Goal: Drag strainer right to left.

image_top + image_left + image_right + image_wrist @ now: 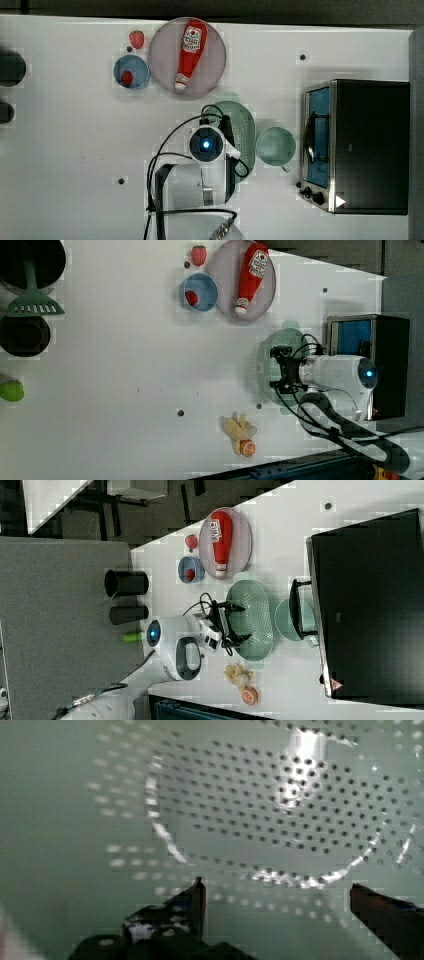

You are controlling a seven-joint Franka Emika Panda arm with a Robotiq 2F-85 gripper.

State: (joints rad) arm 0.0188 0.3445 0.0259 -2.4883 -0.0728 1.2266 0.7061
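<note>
A: Top view: strainer (243, 131) is sitting just beside the cup (275, 145), bare table (70, 135) lying open toward the top view's left.

B: Wrist view: gripper (277, 890) is hanging wide open inside the strainer (280, 795), gripping nothing. Ketchup bottle (189, 52) label unreadable.

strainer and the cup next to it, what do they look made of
Strainer: likely plastic, pale sage green, slightly glossy, going by the white glints among its evenly moulded holes. Cup: probably plastic too, mint green with a smooth, plain inside, though the look leaves that open.
</note>
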